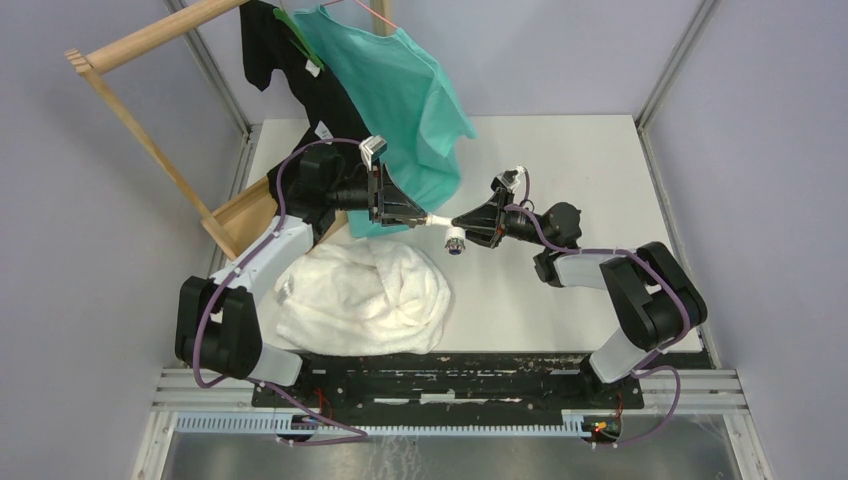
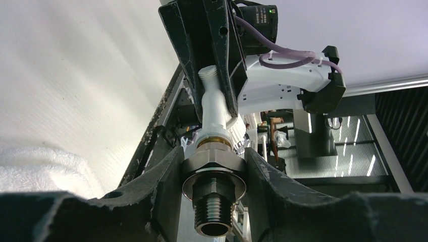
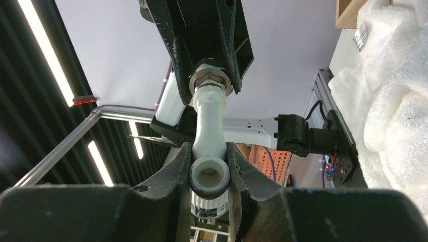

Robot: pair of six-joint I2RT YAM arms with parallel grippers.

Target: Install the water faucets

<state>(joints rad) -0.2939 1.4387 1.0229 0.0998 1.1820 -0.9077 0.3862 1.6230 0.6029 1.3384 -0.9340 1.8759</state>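
Observation:
A white plastic spout (image 1: 438, 221) (image 3: 209, 128) hangs above the table, held between my two arms. My right gripper (image 1: 464, 222) (image 3: 210, 169) is shut on its open end, and a ribbed white knob sits just below the fingers. The silver threaded fitting (image 2: 214, 184) (image 3: 211, 80) sits on the spout's other end, with a brass ring showing at the joint. My left gripper (image 1: 416, 216) (image 2: 214, 166) is shut on the fitting's hex body, threads pointing toward its wrist. The spout (image 2: 214, 108) runs straight from one gripper to the other.
A crumpled white towel (image 1: 360, 295) lies on the table under the left arm. A teal shirt (image 1: 405, 95) and a black garment (image 1: 275, 55) hang from a wooden rack (image 1: 150, 140) at the back left, close behind the left gripper.

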